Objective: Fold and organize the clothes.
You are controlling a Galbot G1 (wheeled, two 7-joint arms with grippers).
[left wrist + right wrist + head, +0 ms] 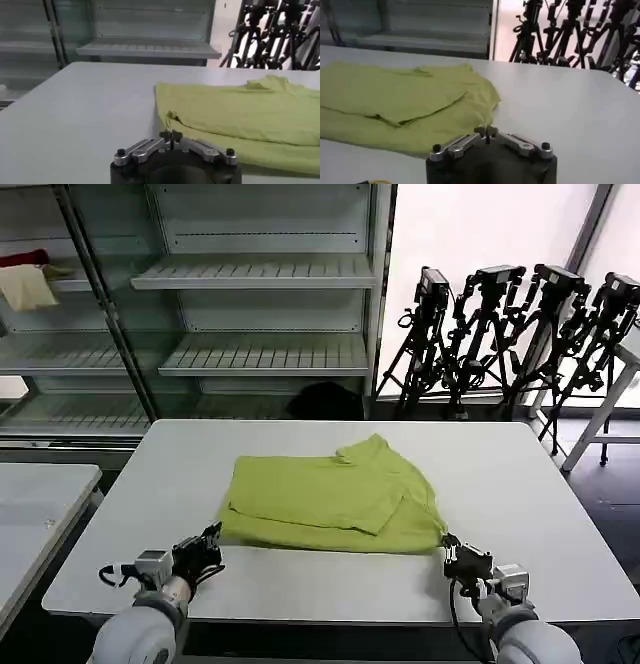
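A lime-green T-shirt (335, 504) is seen lying folded at the middle of the white table (520, 484), with one layer doubled over the top and the collar bunched toward 1 o'clock of the pile. The left gripper (212, 536) is held low over the table at about 8 o'clock of the shirt, just beside its near left corner; in the left wrist view its fingers (171, 136) are shown pressed together, with a thin bit of the shirt's edge apparently caught between. The right gripper (450, 546) is placed at about 4 o'clock of the shirt, right at the near right corner; in the right wrist view its fingertips (486, 131) are drawn together at the hem, but whether cloth is pinched cannot be told. Metal shelving (265, 279) is seen at 12 o'clock, and black tripods (510, 334) stand at 2 o'clock by the window
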